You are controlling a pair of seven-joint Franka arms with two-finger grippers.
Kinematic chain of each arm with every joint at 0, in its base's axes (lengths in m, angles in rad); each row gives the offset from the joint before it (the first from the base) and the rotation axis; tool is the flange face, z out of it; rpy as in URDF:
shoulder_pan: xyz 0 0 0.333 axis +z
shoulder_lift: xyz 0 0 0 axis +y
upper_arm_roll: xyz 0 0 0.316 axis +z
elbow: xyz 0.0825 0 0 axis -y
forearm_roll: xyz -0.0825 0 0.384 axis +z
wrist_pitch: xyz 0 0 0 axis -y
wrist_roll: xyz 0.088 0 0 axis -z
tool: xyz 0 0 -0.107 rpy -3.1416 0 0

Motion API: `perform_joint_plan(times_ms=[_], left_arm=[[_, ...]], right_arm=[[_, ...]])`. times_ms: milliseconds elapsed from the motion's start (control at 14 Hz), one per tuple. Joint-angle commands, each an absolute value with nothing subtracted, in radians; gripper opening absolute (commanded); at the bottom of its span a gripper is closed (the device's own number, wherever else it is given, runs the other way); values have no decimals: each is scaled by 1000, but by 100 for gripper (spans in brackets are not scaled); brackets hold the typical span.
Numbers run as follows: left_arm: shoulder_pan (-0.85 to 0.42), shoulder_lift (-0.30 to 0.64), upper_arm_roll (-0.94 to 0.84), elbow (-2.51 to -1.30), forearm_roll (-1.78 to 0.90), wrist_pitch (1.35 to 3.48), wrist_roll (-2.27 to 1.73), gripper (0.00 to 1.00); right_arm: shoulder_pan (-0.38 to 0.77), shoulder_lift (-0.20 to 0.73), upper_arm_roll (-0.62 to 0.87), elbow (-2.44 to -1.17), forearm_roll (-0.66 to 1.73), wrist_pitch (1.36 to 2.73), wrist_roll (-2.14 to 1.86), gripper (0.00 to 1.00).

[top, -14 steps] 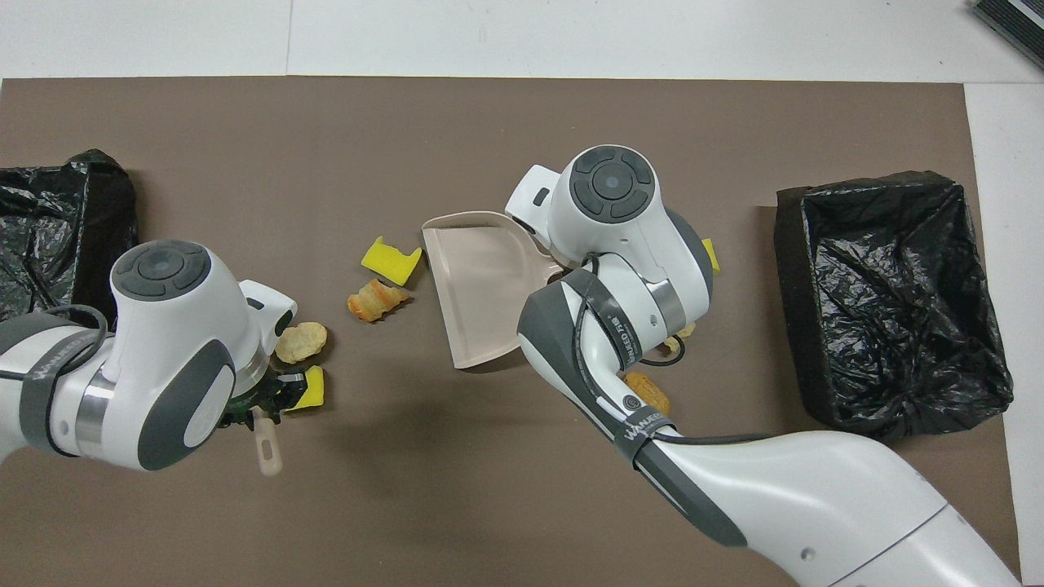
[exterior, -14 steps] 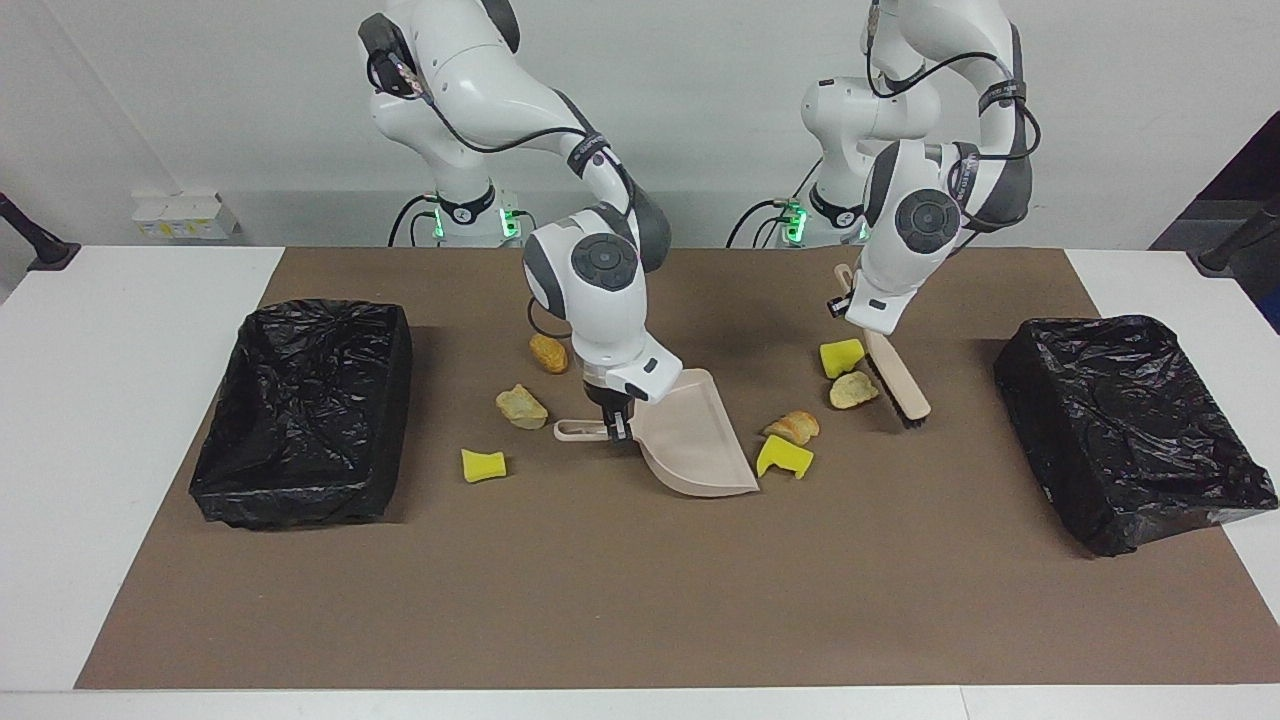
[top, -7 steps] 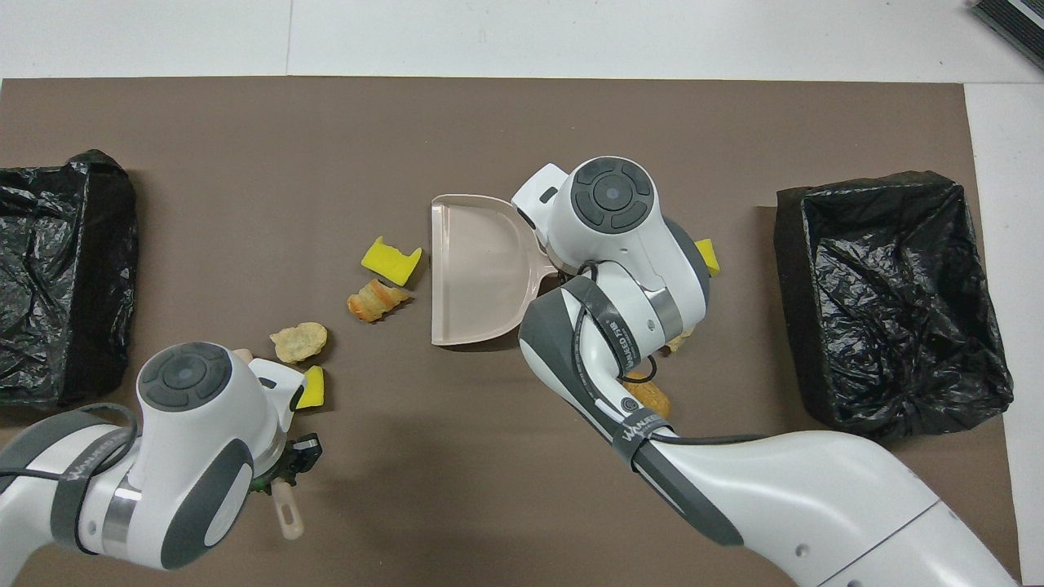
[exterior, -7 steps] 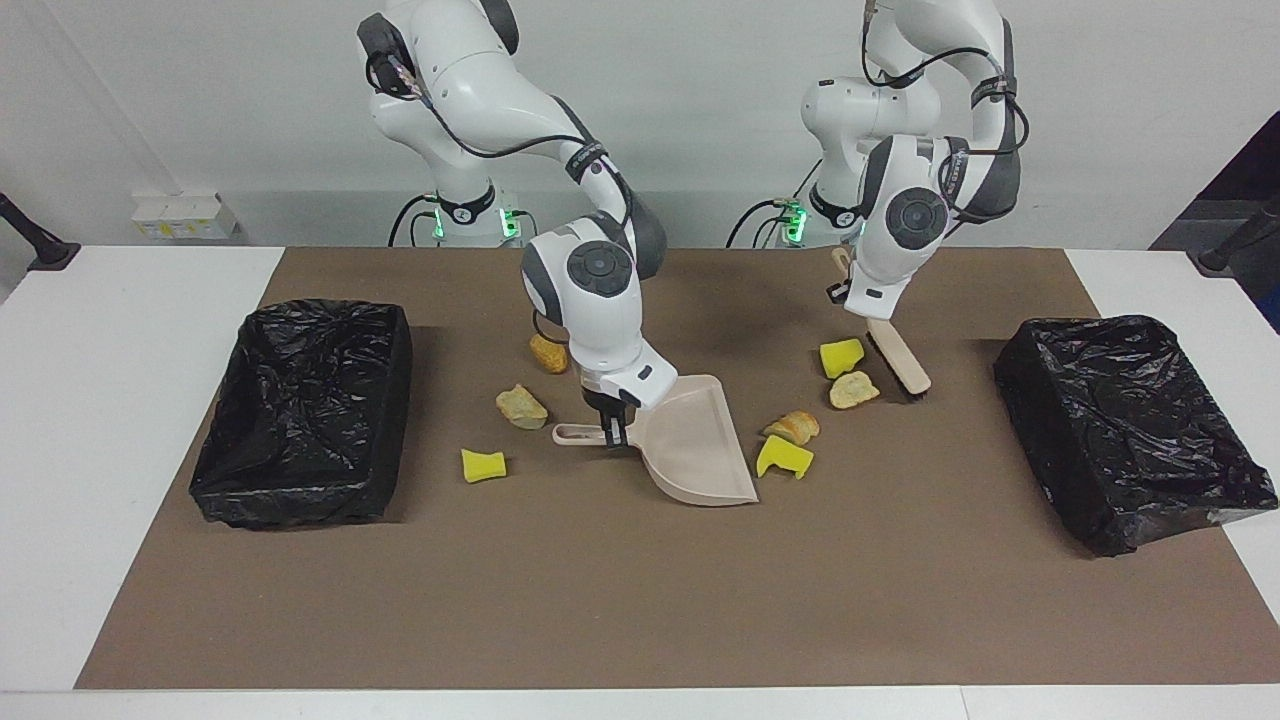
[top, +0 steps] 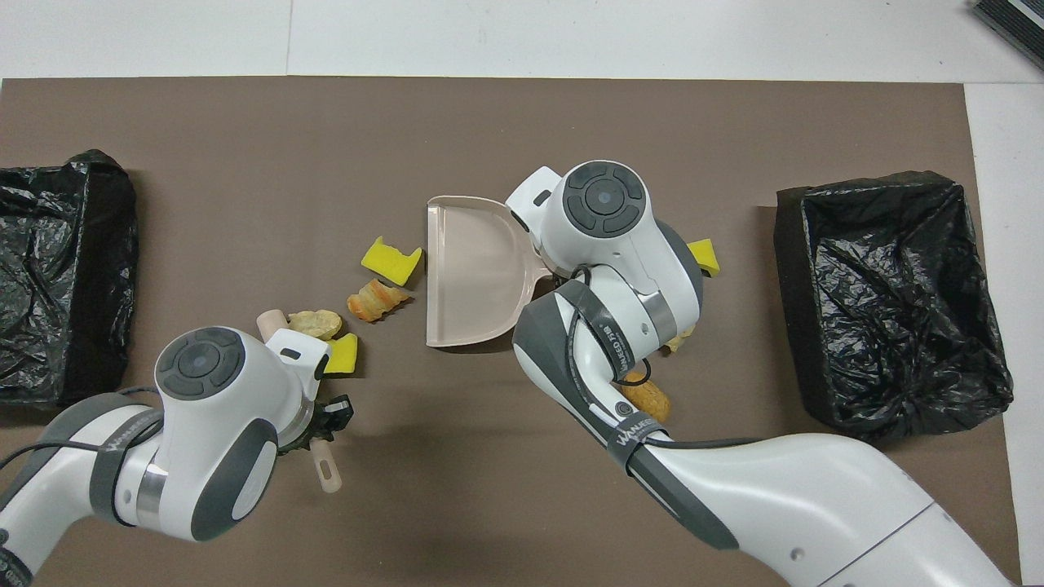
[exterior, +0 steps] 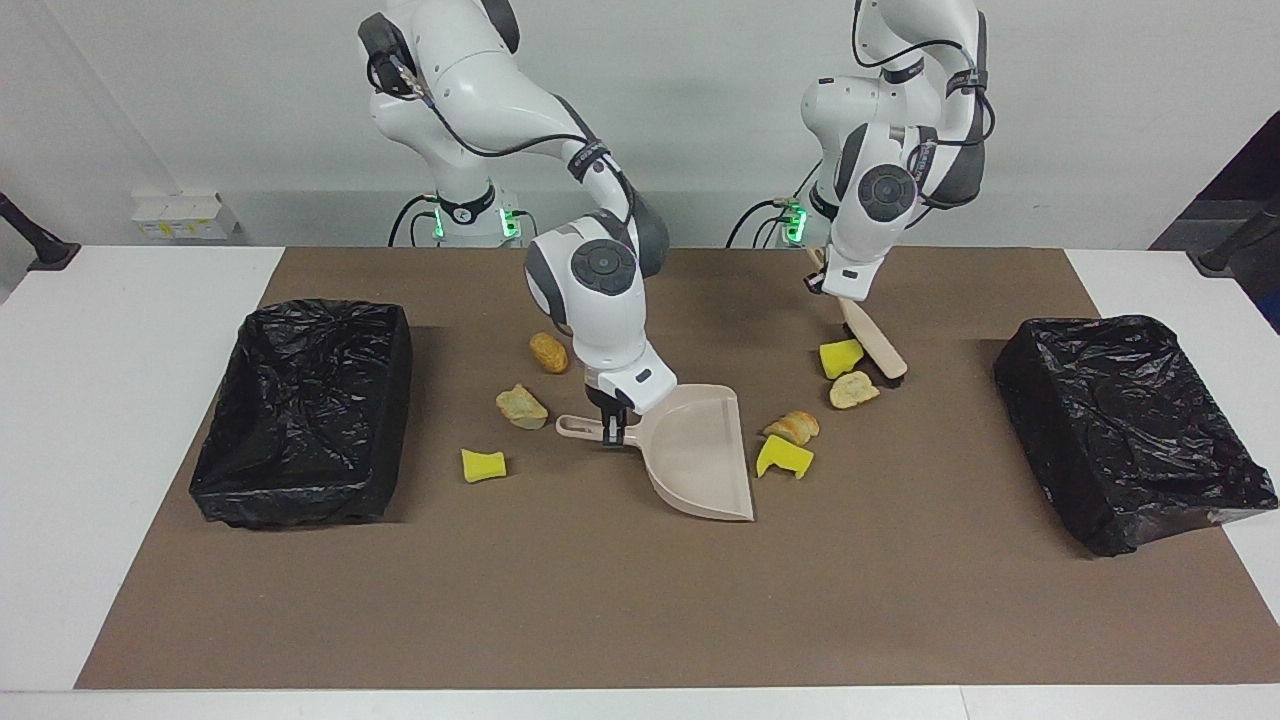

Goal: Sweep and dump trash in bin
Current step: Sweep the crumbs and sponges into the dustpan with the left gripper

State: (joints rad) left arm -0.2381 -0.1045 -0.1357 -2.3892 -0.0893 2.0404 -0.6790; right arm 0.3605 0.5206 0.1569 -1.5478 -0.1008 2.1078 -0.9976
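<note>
My right gripper (exterior: 612,427) is shut on the handle of the beige dustpan (exterior: 700,455) (top: 477,273), which lies on the mat with its mouth toward the left arm's end. Just off that mouth lie a yellow chunk (exterior: 785,457) (top: 391,261) and an orange-beige lump (exterior: 793,427) (top: 377,299). My left gripper (exterior: 826,288) (top: 322,416) is shut on the beige brush (exterior: 878,350), bristle end low beside another yellow chunk (exterior: 840,357) and a pale lump (exterior: 853,390). A brown lump (exterior: 548,352), a beige lump (exterior: 522,407) and a yellow chunk (exterior: 483,465) lie beside the dustpan's handle.
Two bins lined with black bags stand on the brown mat, one (exterior: 300,410) at the right arm's end and one (exterior: 1130,430) at the left arm's end. White table (exterior: 120,330) borders the mat.
The left arm has moved the brush sideways toward the dustpan and lowered it. The right gripper has turned the dustpan so its mouth faces the two scraps beside it.
</note>
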Motion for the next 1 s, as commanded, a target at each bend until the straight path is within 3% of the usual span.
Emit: perform_joint_plan(times_ms=[0, 358, 931], left_arm=[[-200, -2, -132, -2267, -176, 2068, -577, 0], [-215, 83, -138, -2197, -198, 2137, -439, 0], [-386, 113, -141, -2133, -302, 2209, -236, 0]], right_arm=[[356, 509, 161, -1568, -97, 2120, -986, 0], [351, 509, 163, -1568, -97, 2126, -1012, 0], [342, 503, 163, -1566, -95, 2125, -1028, 0]])
